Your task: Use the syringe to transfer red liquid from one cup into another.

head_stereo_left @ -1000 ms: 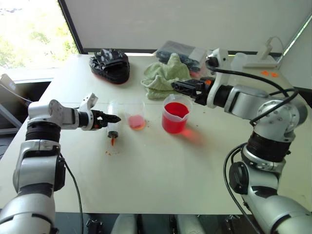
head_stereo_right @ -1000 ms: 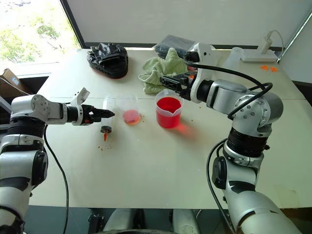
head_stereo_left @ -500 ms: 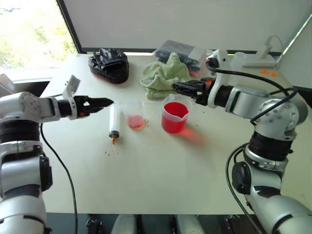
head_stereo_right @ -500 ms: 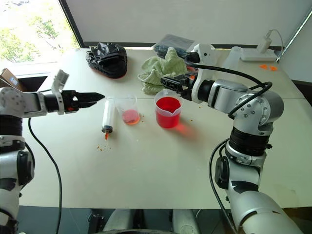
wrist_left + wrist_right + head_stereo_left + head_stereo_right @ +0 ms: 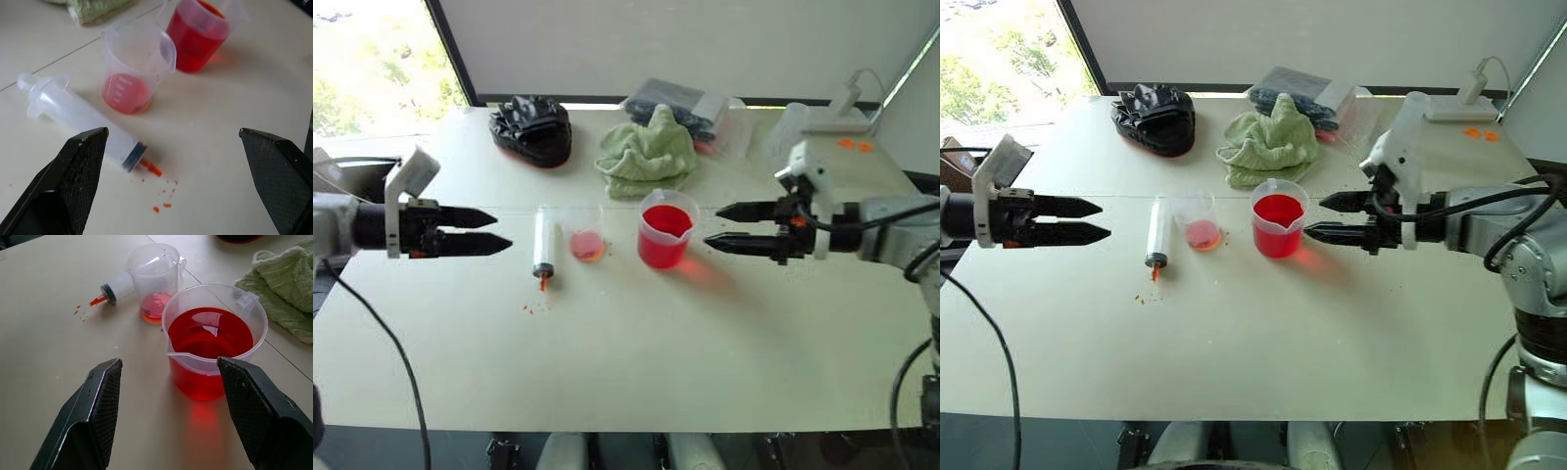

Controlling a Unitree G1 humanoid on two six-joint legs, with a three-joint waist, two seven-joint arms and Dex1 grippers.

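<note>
The syringe (image 5: pixel 543 245) lies flat on the table with its orange-red tip (image 5: pixel 150 168) toward the front edge, and nothing holds it. Right of it stands the small cup (image 5: pixel 584 235) with a little red liquid (image 5: pixel 124 94) at its bottom. Further right is the wider spouted beaker (image 5: pixel 666 228), well over half full of red liquid (image 5: pixel 210 335). My left gripper (image 5: pixel 504 229) hovers open, well left of the syringe, pointing at it. My right gripper (image 5: pixel 711 226) hovers open just right of the beaker and touches nothing.
Red drops (image 5: pixel 533 306) dot the table by the syringe tip. At the back lie a green towel (image 5: pixel 646 152), a black bag (image 5: pixel 533 127), a wrapped dark packet (image 5: pixel 680 103) and a white device with a cable (image 5: pixel 837 117).
The left gripper drew back leftward from the syringe and rolled. The right gripper swung from behind the beaker to its right side. Syringe and cups stayed put.
</note>
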